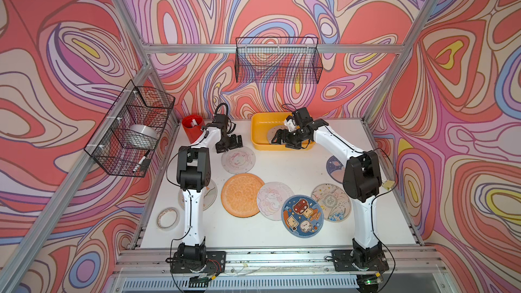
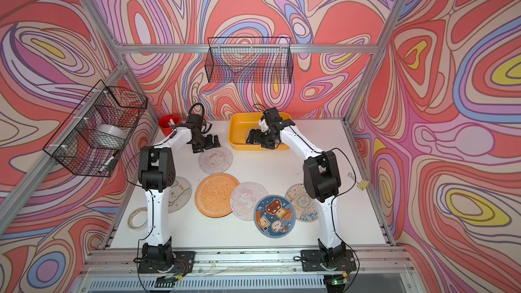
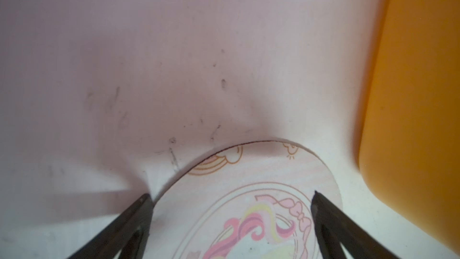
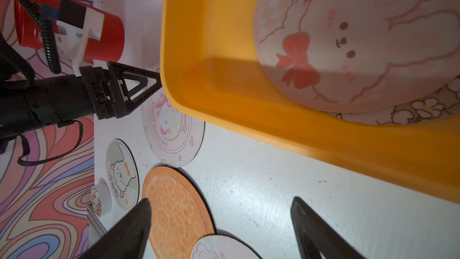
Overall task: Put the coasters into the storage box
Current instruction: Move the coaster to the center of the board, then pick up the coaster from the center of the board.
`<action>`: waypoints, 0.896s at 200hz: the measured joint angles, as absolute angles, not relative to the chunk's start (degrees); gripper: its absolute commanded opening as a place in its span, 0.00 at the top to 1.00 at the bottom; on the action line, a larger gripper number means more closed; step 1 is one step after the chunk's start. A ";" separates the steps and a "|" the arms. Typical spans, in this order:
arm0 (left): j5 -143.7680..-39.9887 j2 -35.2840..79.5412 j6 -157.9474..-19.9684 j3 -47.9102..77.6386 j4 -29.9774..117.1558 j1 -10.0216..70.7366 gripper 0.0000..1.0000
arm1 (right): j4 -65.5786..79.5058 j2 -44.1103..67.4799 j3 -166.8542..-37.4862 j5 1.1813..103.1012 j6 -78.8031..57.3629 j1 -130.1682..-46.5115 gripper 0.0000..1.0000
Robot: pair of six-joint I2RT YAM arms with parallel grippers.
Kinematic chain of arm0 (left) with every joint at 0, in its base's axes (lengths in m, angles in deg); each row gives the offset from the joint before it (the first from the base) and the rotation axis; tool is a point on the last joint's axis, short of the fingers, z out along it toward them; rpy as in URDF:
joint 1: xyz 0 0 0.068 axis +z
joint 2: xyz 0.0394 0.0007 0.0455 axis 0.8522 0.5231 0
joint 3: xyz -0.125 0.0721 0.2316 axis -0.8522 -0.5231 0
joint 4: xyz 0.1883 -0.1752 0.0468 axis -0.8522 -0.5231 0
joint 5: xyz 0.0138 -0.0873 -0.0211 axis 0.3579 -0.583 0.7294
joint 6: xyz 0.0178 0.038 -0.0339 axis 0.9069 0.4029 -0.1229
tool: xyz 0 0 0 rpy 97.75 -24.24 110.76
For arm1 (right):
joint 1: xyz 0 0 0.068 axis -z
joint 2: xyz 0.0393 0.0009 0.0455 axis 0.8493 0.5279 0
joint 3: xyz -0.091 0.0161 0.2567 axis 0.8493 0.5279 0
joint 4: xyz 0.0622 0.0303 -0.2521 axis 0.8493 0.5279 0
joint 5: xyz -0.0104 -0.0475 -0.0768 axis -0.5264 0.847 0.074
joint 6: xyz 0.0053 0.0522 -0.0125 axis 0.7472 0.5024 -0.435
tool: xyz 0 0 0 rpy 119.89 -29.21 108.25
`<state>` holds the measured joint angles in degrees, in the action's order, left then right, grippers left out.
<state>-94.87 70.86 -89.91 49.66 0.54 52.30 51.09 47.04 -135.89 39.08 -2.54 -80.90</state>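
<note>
The yellow storage box (image 1: 255, 133) (image 2: 234, 136) stands at the back of the table. A pale bunny-print coaster (image 4: 348, 41) lies in it on top of a flower-print one (image 4: 410, 110). My right gripper (image 1: 287, 141) (image 4: 221, 200) hangs open and empty over the box's front edge. My left gripper (image 1: 229, 145) (image 3: 230, 195) is open, its fingers straddling the far rim of a pale unicorn coaster (image 1: 238, 160) (image 3: 249, 208) left of the box. On the table lie an orange coaster (image 1: 240, 194), a pale one (image 1: 272, 200), a blue one (image 1: 302, 216), and several more.
A red cup (image 1: 193, 129) stands at the back left. A tape ring (image 1: 167, 218) lies at the front left. Black wire baskets hang on the back wall (image 1: 277, 60) and left wall (image 1: 132, 128). A small yellow clip (image 1: 388, 184) sits at the table's right edge.
</note>
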 measured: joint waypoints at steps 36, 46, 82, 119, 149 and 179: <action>-95.51 68.37 -91.42 45.79 1.08 51.32 0.00 | 51.44 50.32 -138.08 38.45 -2.81 -82.91 0.11; -95.48 67.54 -91.79 44.56 1.41 51.36 0.00 | 51.64 51.31 -138.69 38.21 -2.98 -83.70 0.11; -93.30 64.41 -92.53 39.82 2.26 52.94 0.00 | 52.23 54.24 -140.20 37.38 -3.18 -86.48 0.11; -90.52 61.37 -92.38 35.97 2.66 54.53 0.00 | 52.49 57.10 -142.65 36.85 -3.20 -88.70 0.12; -89.65 59.12 -92.36 32.70 3.49 54.64 0.00 | 52.58 59.50 -144.88 36.90 -2.96 -90.08 0.13; -89.91 58.88 -92.38 31.41 4.12 54.60 0.00 | 52.69 62.63 -147.91 37.84 -2.50 -91.46 0.16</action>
